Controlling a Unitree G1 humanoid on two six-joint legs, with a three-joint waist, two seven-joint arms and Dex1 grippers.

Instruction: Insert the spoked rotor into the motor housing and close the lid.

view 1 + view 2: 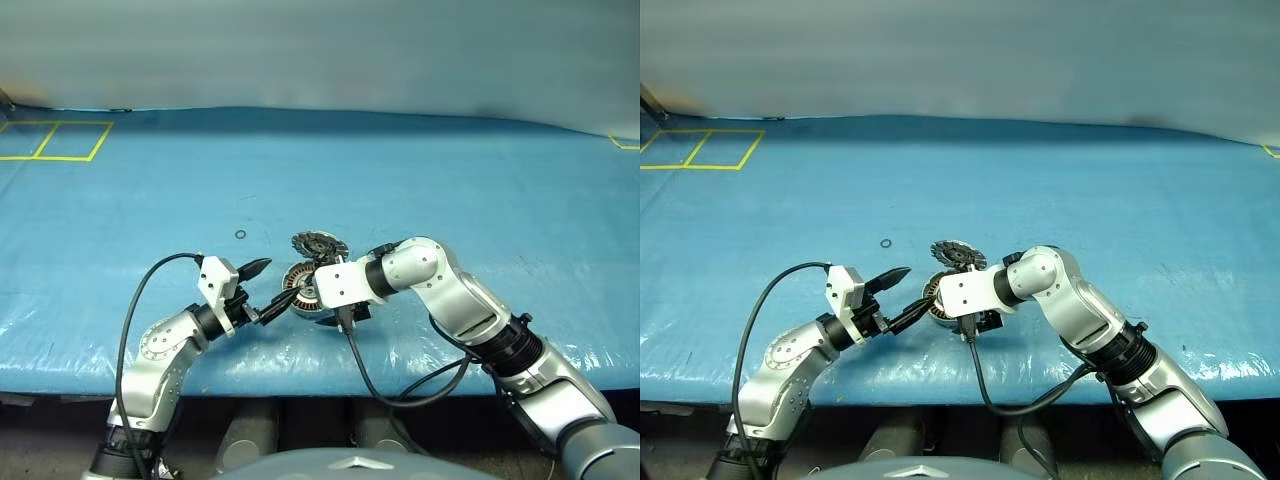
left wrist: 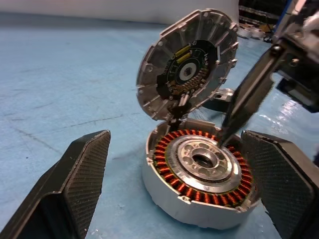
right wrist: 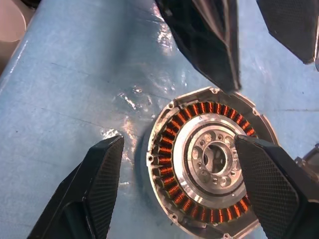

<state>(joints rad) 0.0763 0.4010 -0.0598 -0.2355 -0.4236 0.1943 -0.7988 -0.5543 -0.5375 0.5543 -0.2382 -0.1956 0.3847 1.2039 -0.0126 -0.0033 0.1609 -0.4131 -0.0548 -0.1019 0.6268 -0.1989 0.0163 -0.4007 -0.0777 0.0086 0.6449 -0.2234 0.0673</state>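
The motor housing [image 2: 199, 177] was seen on the blue table [image 1: 420, 180], its lid [image 2: 187, 67] standing raised at its twelve o'clock edge. No black-rimmed rotor could be made out inside (insertion judged outstanding, lid closing too). The left gripper [image 2: 179, 169] and right gripper [image 3: 184, 179] were spread wide, empty, flanking the housing.

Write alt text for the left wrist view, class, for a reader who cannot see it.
A round motor housing sits on a blue table cover, showing a ring of copper windings around a silver hub. Its lid stands tilted open at the far edge. The left gripper's black fingers stand open on either side, and one finger of the right gripper reaches down to the housing's rim.
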